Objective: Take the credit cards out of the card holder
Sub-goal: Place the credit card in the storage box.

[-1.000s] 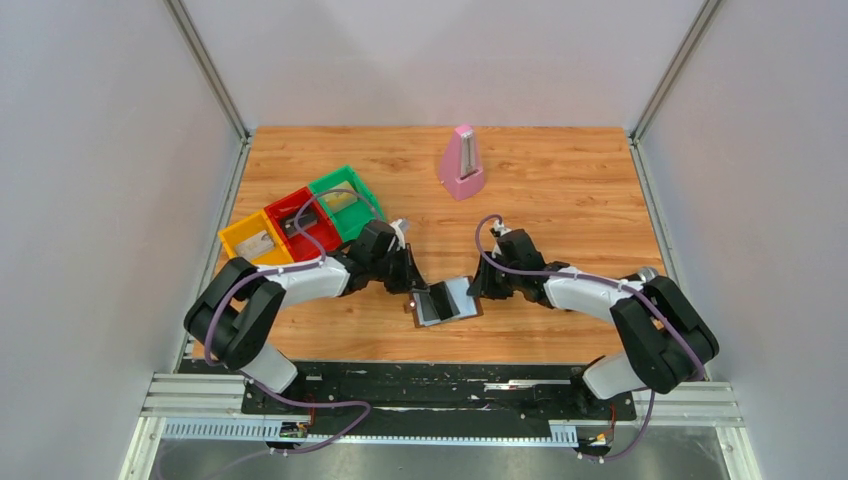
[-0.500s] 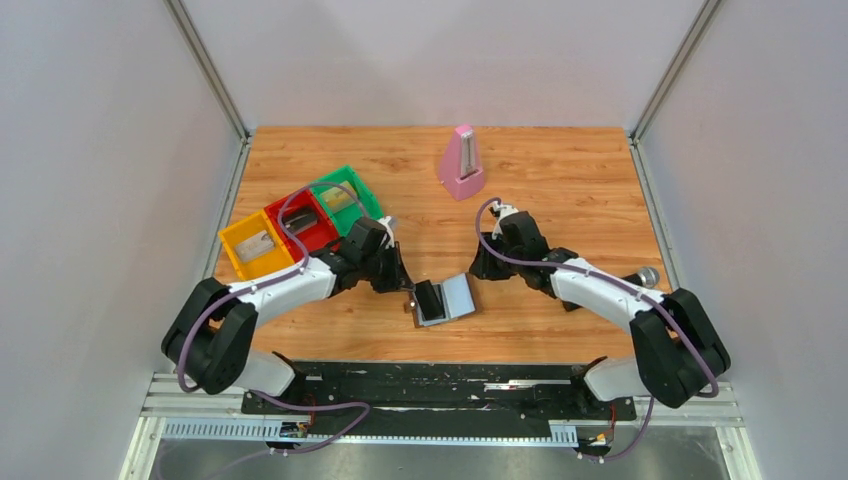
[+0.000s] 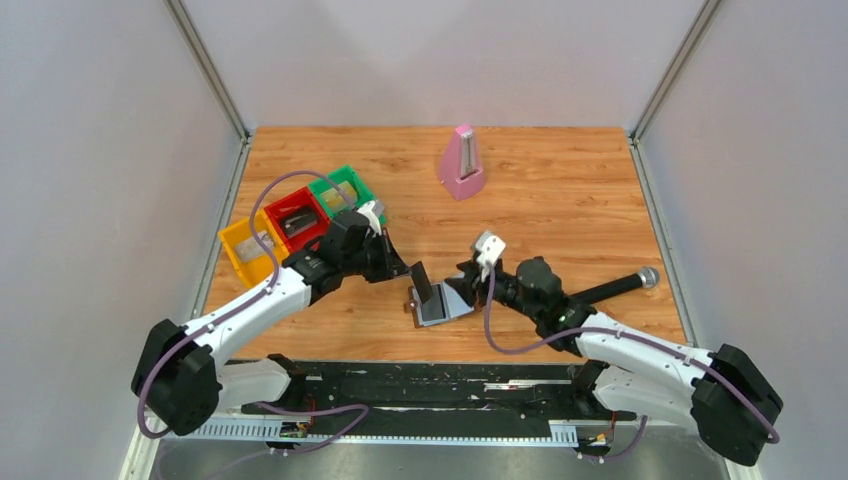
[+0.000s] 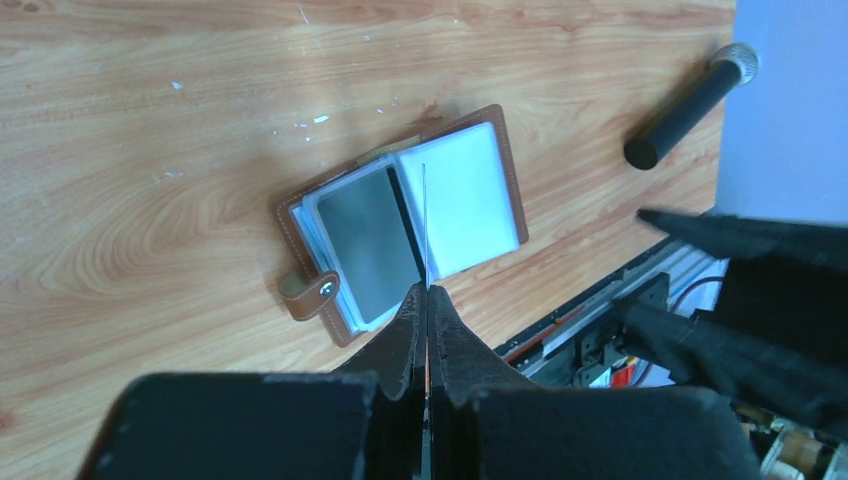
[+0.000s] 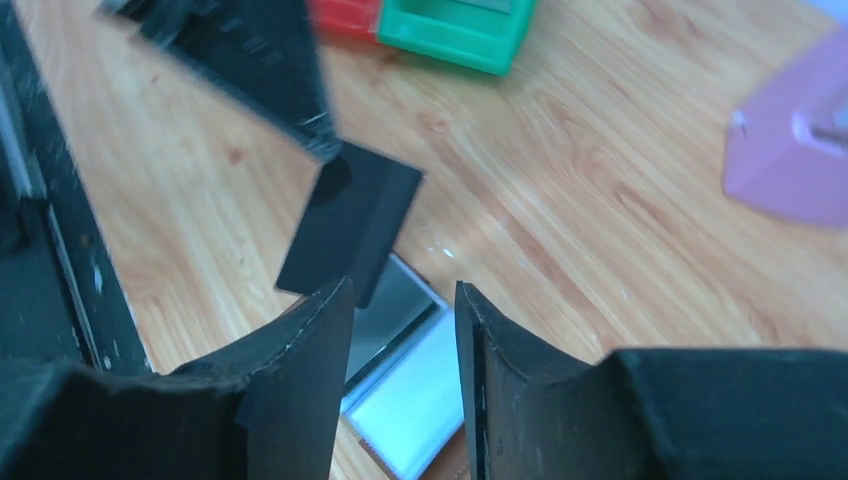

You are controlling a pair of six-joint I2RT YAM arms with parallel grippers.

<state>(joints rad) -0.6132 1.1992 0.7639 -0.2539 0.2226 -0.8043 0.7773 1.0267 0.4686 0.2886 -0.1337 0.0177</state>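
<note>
Pinches dark card (image 3: 423, 279) tight in left claw (image 4: 427, 290), poised just above open holder (image 4: 400, 225) flat on bench (image 3: 560, 190). Hangs right claw (image 5: 403, 288) part-open, empty, near card, above holder.

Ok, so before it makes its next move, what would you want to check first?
1. Grip: the left gripper is pinching the dark card: ok.
2. The dark card is lifted out of the wallet: ok.
3. The right gripper is open and empty: ok.
4. The right gripper leaves room to carry the card off: cannot tell, as the two are close together.
5. The wallet lies open on the table: ok.
6. The wallet is emptied: not ok, as a silver card sits inside.
</note>
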